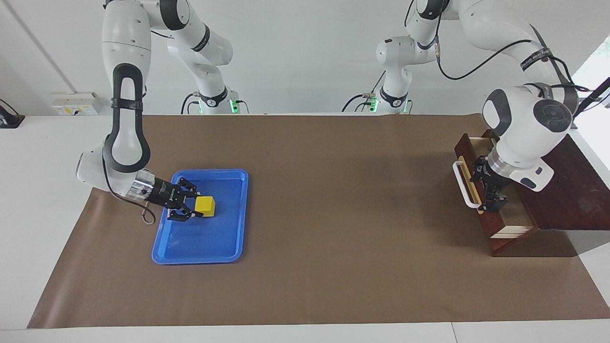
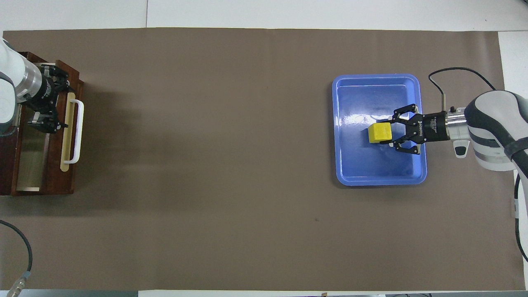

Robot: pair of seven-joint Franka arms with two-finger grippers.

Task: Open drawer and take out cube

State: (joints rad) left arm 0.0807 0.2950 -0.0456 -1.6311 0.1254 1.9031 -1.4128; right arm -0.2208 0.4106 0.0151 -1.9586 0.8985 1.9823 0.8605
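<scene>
Blue plastic, the tray is my landmark on the tabletop, well apart from the drawer. Over it my right pincer is clenched on the yellow cube, low inside the tray. At the left arm's end of the tabletop, my left pincer hangs released over the drawer, just inside its front, beside the white handle.

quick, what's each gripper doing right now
Left gripper: open, holding nothing, over the drawer.
Right gripper: shut on the yellow cube, over the blue tray.
</scene>
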